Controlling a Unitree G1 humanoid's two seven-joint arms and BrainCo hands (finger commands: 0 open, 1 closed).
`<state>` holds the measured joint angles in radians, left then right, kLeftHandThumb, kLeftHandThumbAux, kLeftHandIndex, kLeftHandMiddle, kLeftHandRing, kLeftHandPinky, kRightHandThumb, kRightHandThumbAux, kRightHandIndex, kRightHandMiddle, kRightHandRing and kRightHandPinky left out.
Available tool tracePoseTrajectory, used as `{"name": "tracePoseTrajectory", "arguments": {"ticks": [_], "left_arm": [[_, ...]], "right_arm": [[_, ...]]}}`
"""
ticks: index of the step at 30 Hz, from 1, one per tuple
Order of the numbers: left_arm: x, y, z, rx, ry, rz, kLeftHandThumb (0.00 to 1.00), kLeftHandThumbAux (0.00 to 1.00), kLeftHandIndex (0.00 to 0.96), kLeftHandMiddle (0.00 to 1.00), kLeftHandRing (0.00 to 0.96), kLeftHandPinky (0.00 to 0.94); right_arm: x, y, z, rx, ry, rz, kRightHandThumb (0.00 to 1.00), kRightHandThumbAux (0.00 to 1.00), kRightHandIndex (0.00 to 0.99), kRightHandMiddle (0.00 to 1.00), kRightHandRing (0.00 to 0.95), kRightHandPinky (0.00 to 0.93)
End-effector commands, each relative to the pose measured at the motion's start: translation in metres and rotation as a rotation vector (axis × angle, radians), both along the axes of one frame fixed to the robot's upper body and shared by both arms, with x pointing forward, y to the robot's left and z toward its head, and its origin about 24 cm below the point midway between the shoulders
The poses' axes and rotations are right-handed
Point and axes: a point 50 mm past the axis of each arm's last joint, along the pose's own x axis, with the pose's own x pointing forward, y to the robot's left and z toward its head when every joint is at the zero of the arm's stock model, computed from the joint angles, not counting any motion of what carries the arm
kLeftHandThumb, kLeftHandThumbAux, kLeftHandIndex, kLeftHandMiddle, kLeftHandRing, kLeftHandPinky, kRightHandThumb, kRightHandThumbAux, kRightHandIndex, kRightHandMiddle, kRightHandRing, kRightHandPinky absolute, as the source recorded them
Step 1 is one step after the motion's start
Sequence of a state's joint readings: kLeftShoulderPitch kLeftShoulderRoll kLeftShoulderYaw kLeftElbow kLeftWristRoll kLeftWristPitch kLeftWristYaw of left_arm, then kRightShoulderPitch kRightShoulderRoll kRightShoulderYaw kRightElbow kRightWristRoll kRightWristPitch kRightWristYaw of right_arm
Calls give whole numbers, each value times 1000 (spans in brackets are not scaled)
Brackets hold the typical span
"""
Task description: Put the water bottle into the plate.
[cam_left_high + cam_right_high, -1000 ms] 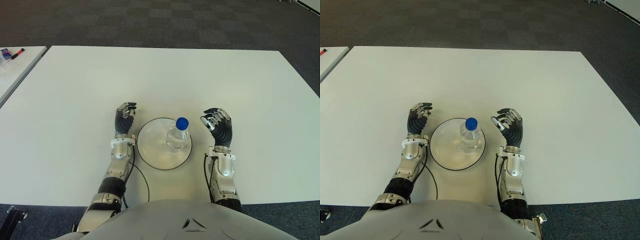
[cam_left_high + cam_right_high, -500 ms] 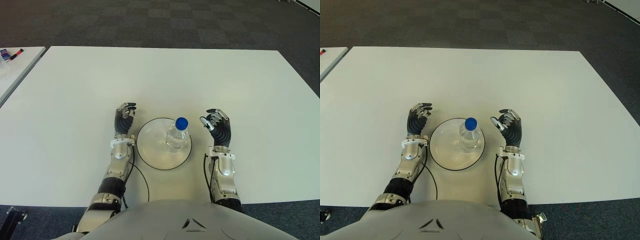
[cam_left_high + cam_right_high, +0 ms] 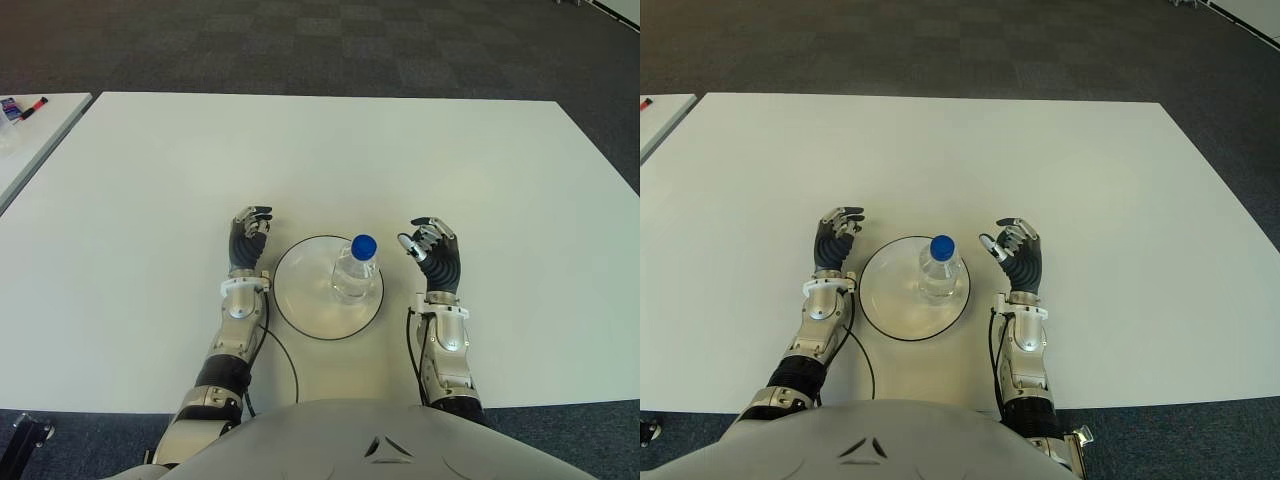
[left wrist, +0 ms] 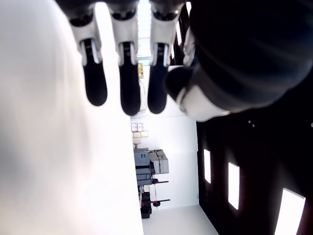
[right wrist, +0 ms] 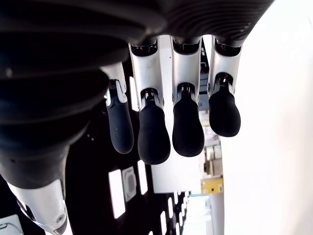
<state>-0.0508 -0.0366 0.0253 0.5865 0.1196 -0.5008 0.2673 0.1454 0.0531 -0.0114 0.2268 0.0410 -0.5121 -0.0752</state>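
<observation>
Dark grey carpet tiles (image 3: 330, 40) surround a large white table (image 3: 330, 150) that fills most of both eye views. Part of a second white table (image 3: 30, 140) shows at the far left edge, carrying a red-and-black marker (image 3: 33, 104) and a small unidentifiable item beside it.

Task object: the water bottle (image 3: 356, 270), clear with a blue cap (image 3: 364, 244), stands upright inside the white plate (image 3: 300, 300). The bottle sits toward the right-hand side of the plate, within its dark rim. Neither hand touches the bottle.

Left hand (image 3: 247, 238): positioned just beside the left edge of the plate, palm facing the plate. The left wrist view shows its fingers (image 4: 129, 83) loosely extended with gaps between them, thumb tip close against the nearest finger, nothing held.

Right hand (image 3: 436, 254): positioned near the right edge of the plate, clear of the bottle, palm facing the bottle. The right wrist view shows its fingers (image 5: 154, 132) hanging relaxed and slightly curved, thumb separated from them, nothing held.

A black cable (image 3: 285, 360) runs from the left forearm across the table toward the robot's torso (image 3: 380, 445), which shows at the near edge of both eye views.
</observation>
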Motion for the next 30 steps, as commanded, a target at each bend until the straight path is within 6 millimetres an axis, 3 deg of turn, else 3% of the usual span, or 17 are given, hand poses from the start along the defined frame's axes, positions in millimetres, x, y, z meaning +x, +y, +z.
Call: {"name": "tracePoseTrajectory", "arguments": {"ticks": [1,6,13,18,25,30], "left_arm": [[-2,2,-2,1,6,-5,716,712,410,344,356,377],[-1,1,-2,6,3,-3,716,712,411,336,347,370],[-1,1,-2,1,-4,-4,716,711,412,341,356,391],[-2,1,-2,-3,-3,-4,716,710,412,343,356,391],[-2,1,-2,-14,-3,6,716,711,411,345,356,384],[-2,2,-2,-13,-2,12,715,711,412,338,347,376]], "right_arm": [[1,7,-2,11,20,6,693,724,435,749,740,722],[2,8,-5,-21,59,-1,694,725,435,750,741,730],[13,8,-25,-65,186,-35,696,726,435,764,768,778],[16,7,-29,-78,213,-34,698,726,434,730,725,703],[18,5,-36,-95,245,-22,686,730,421,527,522,478],[18,5,-39,-94,255,-25,684,732,416,450,458,437]]}}
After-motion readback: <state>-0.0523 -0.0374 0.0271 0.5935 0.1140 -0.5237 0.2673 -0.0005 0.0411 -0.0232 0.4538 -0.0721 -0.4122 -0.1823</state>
